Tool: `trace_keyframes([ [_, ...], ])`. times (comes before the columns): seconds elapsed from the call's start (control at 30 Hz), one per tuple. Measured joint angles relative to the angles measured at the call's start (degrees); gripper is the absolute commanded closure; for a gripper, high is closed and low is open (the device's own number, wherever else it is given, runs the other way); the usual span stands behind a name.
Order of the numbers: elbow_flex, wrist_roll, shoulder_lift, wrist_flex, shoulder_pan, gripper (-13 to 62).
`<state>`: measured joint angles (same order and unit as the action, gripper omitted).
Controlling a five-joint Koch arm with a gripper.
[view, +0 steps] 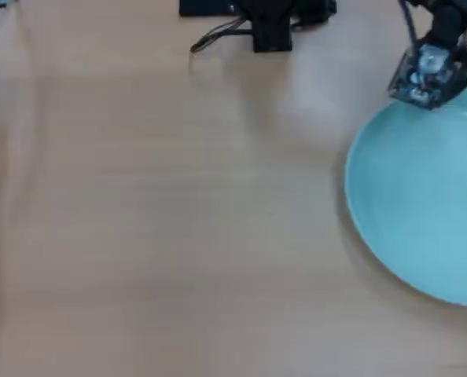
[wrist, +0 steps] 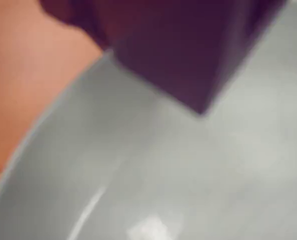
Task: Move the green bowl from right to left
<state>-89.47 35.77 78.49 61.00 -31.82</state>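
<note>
The green bowl (view: 422, 196) is a wide, shallow, pale turquoise dish on the wooden table at the right of the overhead view, cut off by the right edge. My gripper (view: 428, 90) hangs over the bowl's far rim, seen from above, so its tips are hidden under the wrist. In the blurred wrist view the bowl (wrist: 153, 175) fills most of the picture, with its rim curving along the left. One dark jaw comes down from the top to just inside that rim. The other jaw does not show.
The arm's black base (view: 271, 23) and its cables sit at the top middle of the overhead view. Bare wooden table (view: 163, 212) spreads across the middle and left.
</note>
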Motion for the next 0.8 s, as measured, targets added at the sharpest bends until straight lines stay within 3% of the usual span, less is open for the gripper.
trace_keyframes([
  [0.3, 3.43, 0.0, -3.87, 0.0, 7.03, 57.0],
  [0.8, 3.52, 0.0, -4.13, 0.09, 8.35, 57.0],
])
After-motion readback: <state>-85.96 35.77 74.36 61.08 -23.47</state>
